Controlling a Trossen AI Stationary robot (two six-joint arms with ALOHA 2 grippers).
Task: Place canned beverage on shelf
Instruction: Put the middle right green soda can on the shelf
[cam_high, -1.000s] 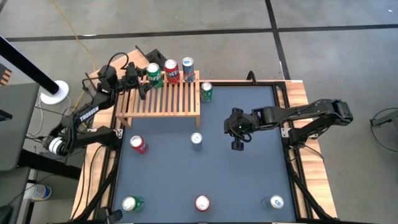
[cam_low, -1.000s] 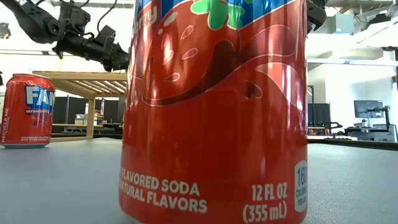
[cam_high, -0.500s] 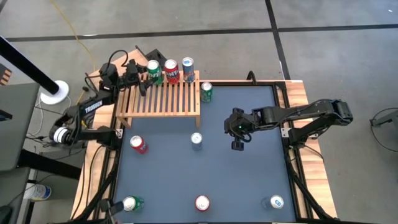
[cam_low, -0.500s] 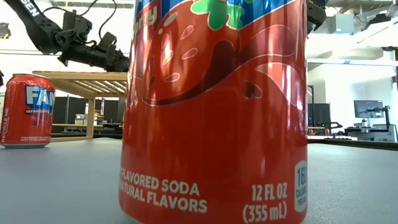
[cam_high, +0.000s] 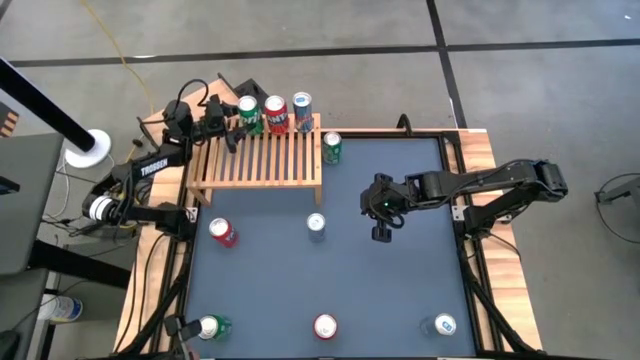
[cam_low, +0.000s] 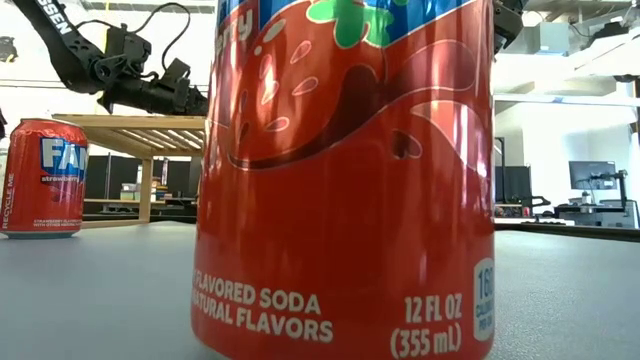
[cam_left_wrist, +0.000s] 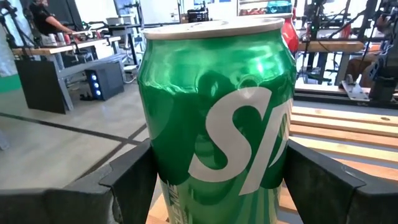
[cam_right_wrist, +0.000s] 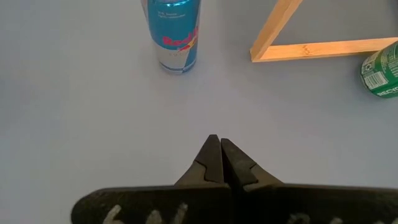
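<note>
A green can (cam_high: 249, 111) stands upright over the far left part of the slatted wooden shelf (cam_high: 262, 162), with my left gripper (cam_high: 240, 122) shut on it. The can fills the left wrist view (cam_left_wrist: 214, 99). Beside it, a red can (cam_high: 275, 113) and a blue can (cam_high: 301, 108) stand on the shelf's far edge. In the low view my left gripper (cam_low: 188, 97) hangs level above the shelf top (cam_low: 135, 121). My right gripper (cam_high: 381, 233) hovers shut over the dark mat, holding nothing (cam_right_wrist: 219, 152). My left gripper pinches the green can's wall (cam_left_wrist: 163, 168) between its two fingers (cam_left_wrist: 127, 186), one on each opposite side, about halfway down. The fingers come level from the table's left side. The can stands upright. Whether its base rests on the slats I cannot tell.
Loose cans stand on the mat: green (cam_high: 332, 147) beside the shelf's right end, a slim blue one (cam_high: 316, 224), red (cam_high: 222, 232), and three along the near edge (cam_high: 325, 326). A red can (cam_low: 345, 170) blocks most of the low view.
My left gripper has gone a little toward the table's far edge and sunk slightly, carrying the green can upright along the shelf's far left part. Its hold has stayed the same. My right arm has kept still.
</note>
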